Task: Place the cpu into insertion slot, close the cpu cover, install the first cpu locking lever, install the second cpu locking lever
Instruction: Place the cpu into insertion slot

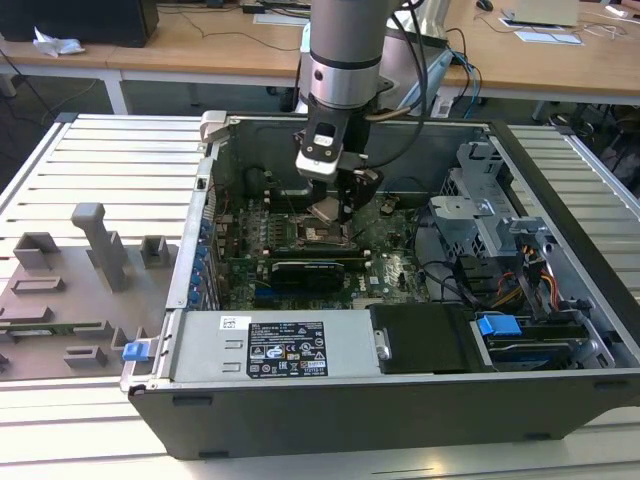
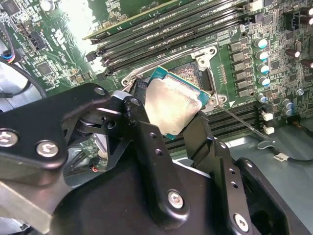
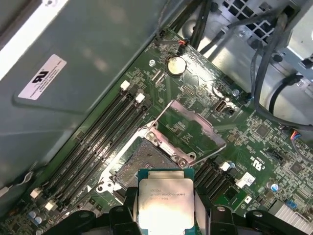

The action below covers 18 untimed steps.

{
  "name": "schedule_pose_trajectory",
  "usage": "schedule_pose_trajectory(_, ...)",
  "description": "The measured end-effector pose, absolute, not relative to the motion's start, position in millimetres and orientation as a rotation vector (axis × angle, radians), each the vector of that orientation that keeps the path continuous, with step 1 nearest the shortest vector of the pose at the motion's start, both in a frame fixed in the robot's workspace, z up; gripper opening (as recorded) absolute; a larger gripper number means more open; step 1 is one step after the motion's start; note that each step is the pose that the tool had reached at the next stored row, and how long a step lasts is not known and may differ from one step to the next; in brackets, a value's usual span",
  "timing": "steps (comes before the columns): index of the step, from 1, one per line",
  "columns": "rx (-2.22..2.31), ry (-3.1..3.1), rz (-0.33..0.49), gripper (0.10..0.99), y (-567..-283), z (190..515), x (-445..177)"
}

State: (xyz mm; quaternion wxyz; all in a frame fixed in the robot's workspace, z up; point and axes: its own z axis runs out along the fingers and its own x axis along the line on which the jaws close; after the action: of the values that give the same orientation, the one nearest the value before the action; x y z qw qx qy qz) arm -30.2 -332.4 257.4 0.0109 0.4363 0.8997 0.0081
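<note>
The fingers clamp the cpu by its edges, above the open insertion slot.

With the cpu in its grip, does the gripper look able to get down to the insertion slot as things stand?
Probably yes. The gripper holds the cpu above the insertion slot; the cpu cover stands swung open, and nothing lies across the socket.

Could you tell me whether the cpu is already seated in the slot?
No, in the first wrist view the cpu is held between the jaws, not yet down in the bare slot.
</note>
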Motion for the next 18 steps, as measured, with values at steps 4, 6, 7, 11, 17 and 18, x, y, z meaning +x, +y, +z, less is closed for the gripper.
schedule_pose_trajectory(4,1.409,2.782,0.021,0.545,-332.4,257.4,-30.2)
schedule_pose_trajectory(6,1.446,2.762,0.018,0.545,-332.4,257.3,-30.2)
schedule_pose_trajectory(7,1.456,2.756,0.017,0.545,-332.4,257.3,-30.2)
schedule_pose_trajectory(11,1.497,2.733,0.014,0.545,-332.4,257.3,-30.2)
schedule_pose_trajectory(17,1.563,2.694,0.008,0.545,-332.4,257.2,-30.1)
schedule_pose_trajectory(18,1.575,2.687,0.007,0.545,-332.4,257.2,-30.2)
